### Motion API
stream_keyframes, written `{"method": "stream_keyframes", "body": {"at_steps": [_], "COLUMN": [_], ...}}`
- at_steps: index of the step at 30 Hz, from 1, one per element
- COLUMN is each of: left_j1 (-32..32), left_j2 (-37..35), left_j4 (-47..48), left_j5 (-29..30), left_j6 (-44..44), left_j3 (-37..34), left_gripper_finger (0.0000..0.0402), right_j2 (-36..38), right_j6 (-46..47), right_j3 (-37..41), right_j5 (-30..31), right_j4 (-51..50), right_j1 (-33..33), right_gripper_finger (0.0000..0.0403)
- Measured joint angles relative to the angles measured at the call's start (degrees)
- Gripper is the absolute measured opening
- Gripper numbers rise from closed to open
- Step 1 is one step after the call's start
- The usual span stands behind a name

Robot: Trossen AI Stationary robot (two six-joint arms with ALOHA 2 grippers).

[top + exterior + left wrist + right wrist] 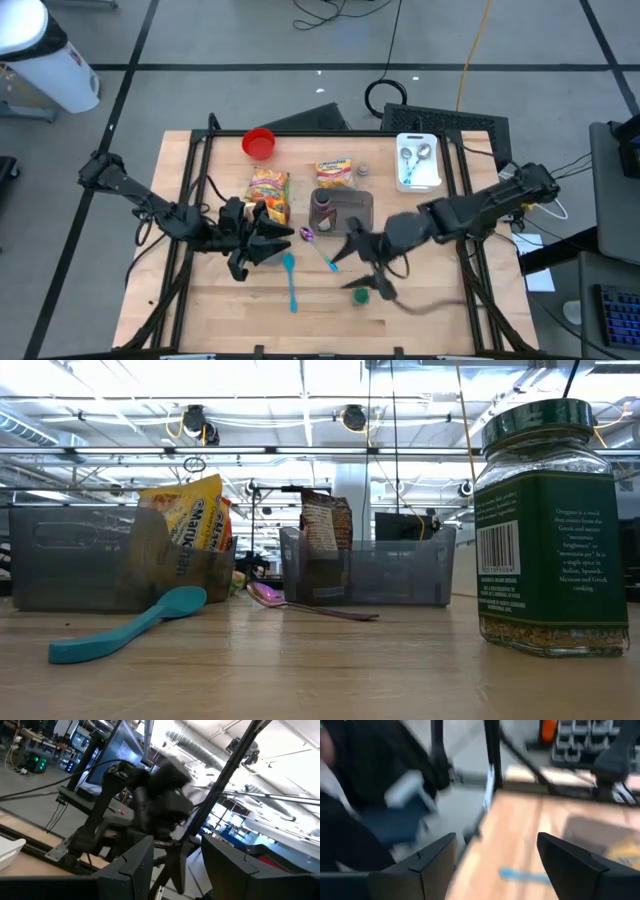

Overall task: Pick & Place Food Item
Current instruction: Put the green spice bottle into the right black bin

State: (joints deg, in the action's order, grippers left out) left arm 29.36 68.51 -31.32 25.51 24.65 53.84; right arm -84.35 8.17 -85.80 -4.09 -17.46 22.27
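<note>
A glass spice jar (550,530) with a green label and lid stands upright on the table near its front edge (360,295). A yellow noodle packet (268,190) stands in a grey bin (70,560). A dark packet (325,525) leans in a second grey bin (350,212). Another yellow packet (335,173) lies flat behind that bin. My left gripper (285,238) hovers open just near of the noodle packet, with nothing between its fingers (125,870). My right gripper (350,250) hangs open above the table between the bin and the jar, also with nothing in it (495,865).
A teal spoon (290,280) and a purple spoon (318,248) lie on the table between the grippers. A red cup (258,143) stands at the far left. At the far right, a white tray (418,180) holds spoons. Bare wood lies along the front edge.
</note>
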Motion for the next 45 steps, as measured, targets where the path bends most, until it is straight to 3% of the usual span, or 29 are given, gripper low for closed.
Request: {"method": "stream_keyframes", "body": {"at_steps": [5, 14, 19, 22, 29, 38, 45], "left_j1": [-0.11, -0.11, 0.62, 1.59, 3.10, 4.93, 5.71], "left_j2": [-0.02, -0.02, -0.02, 0.01, 0.48, 2.08, 7.80], "left_j4": [1.22, 3.10, 7.54, 9.15, 9.24, 9.12, 8.95], "left_j5": [0.03, -0.02, -0.05, -0.08, 0.45, 6.17, 11.21], "left_j6": [0.95, 2.64, 6.75, 8.66, 10.03, 12.54, 16.02], "left_j3": [0.00, 0.00, 0.00, 0.00, 0.00, 0.04, 0.05], "left_gripper_finger": [0.0175, 0.0175, 0.0175, 0.0175, 0.0175, 0.0175, 0.0175], "right_j2": [-2.47, -11.11, -11.89, -9.63, 1.33, 11.89, 9.56], "right_j6": [-2.25, 1.58, 4.65, 5.01, 16.30, 27.08, 25.27], "right_j3": [-1.45, -1.46, 0.10, 4.72, 21.05, 43.78, 48.04], "right_j5": [4.43, 4.05, 4.05, 4.23, 5.21, 21.22, 29.17], "right_j4": [-11.74, -18.97, -21.21, -17.54, -0.75, 22.87, 30.27], "right_j1": [3.35, 4.86, 4.01, 4.31, 5.44, 13.21, 19.64], "right_gripper_finger": [0.0273, 0.0277, 0.0278, 0.0275, 0.0277, 0.0268, 0.0267]}}
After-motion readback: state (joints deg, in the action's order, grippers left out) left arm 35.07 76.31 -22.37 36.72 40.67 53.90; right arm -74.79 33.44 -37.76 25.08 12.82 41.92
